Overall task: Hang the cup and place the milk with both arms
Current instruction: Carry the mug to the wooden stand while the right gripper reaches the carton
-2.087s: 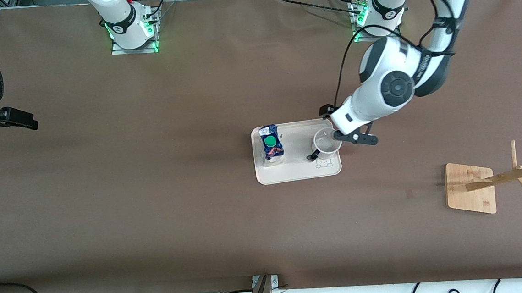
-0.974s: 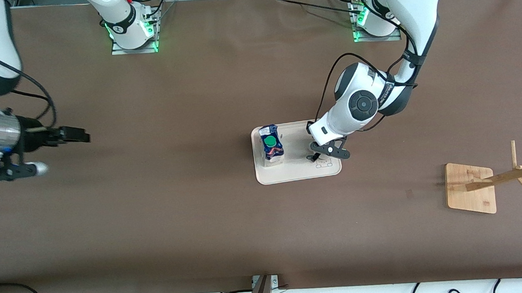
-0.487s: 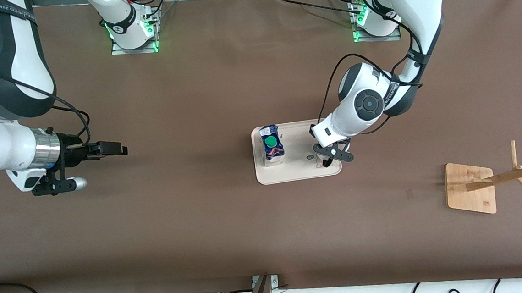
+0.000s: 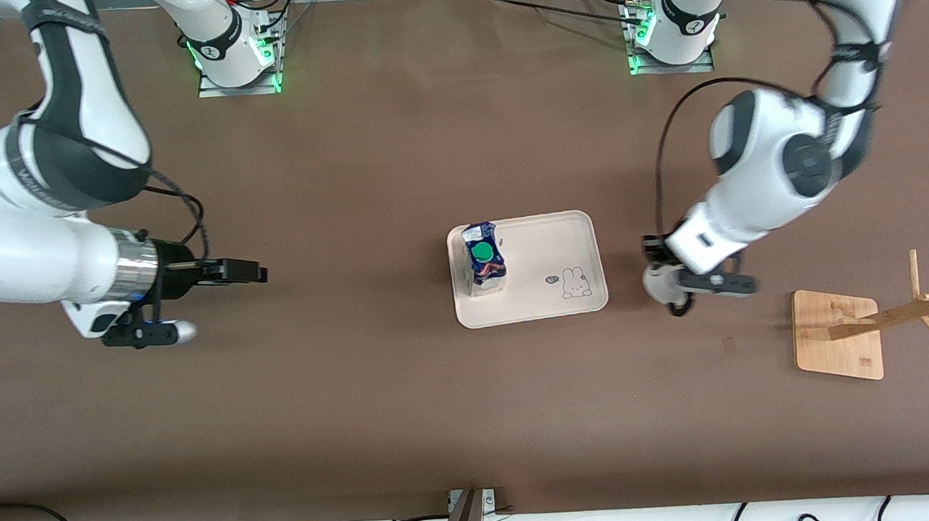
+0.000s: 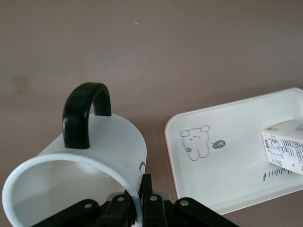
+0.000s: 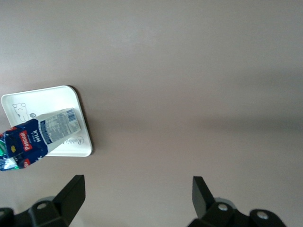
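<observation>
Brown tabletop: cup is clamped by left gripper (between tray and wooden rack); right gripper is held spread; milk is seated on tray.

Light: even and fairly bright overhead on the brown tabletop.
Shadows: soft, broad bands cross it.
Blur: the left arm is smeared.
Focus: the cup rim is slightly soft in the left wrist view.
Glare: green lamps glow at both bases.
</observation>
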